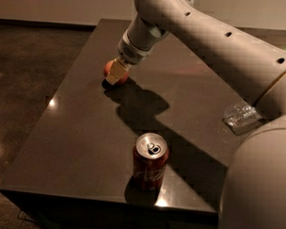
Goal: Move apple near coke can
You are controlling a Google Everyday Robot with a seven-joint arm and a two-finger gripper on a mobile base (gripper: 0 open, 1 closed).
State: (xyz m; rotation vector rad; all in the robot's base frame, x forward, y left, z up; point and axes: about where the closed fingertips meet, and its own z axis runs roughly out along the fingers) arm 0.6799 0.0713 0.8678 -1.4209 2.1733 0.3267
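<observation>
The gripper (115, 76) seems clamped on the apple (108, 68), but the coke can (150, 161) stands well apart from it, nearer the camera, so the whole carry remains.

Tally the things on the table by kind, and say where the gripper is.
apple: 1
coke can: 1
clear plastic bottle: 1
Total: 3
The gripper is down at the apple, toward the far left of the table.

On the table (76, 147) the coke can (150, 161) stands up front. Well behind it, leftward, sits the apple (108, 69), with the gripper (117, 72) at it. Behind the can, rightward, lies a bottle (241, 116).
</observation>
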